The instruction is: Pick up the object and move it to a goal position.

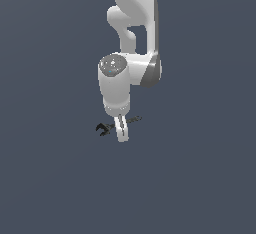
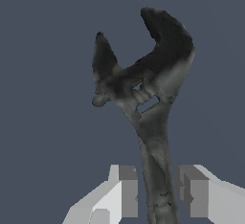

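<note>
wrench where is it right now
In the exterior view the wrench lies near the centre, head toward that view's left; its handle passes between the fingers of the hand, with gaps visible either side.

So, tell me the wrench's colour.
Dark grey-black, mottled with lighter grey patches; the wrench shows best in the wrist view.

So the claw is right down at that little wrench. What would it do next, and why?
Probably close. In the wrist view the wrench handle runs between the two fingers with gaps on both sides, so the gripper is open and astride it.
</note>
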{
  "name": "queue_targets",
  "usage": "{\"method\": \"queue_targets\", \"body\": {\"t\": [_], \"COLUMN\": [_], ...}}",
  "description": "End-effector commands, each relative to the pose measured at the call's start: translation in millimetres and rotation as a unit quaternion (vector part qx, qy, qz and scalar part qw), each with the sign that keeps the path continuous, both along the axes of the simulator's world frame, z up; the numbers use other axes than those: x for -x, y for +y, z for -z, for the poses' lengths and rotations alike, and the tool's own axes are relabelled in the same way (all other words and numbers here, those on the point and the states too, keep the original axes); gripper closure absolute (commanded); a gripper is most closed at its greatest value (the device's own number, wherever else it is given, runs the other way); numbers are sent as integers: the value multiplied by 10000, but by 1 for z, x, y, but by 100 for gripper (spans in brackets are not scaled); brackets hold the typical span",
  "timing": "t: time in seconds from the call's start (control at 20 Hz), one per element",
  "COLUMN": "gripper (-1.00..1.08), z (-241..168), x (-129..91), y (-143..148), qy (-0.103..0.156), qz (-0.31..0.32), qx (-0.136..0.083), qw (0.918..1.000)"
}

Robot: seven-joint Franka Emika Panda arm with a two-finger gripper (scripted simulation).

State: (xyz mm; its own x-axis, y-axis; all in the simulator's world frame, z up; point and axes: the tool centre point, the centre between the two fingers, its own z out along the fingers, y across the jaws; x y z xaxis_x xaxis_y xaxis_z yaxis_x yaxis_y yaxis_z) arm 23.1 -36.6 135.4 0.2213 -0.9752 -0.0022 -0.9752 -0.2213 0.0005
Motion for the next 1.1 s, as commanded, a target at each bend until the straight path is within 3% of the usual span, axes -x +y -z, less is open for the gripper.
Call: {"method": "queue_targets", "body": {"t": [0.0,1.05], "gripper": [108,108], "z": [-28,-259], "x": [6,46], "y": [12,111], "qy": [-4,-7], "qz": [0,2], "qx": [-2,21], "qw": [10000,10000]}}
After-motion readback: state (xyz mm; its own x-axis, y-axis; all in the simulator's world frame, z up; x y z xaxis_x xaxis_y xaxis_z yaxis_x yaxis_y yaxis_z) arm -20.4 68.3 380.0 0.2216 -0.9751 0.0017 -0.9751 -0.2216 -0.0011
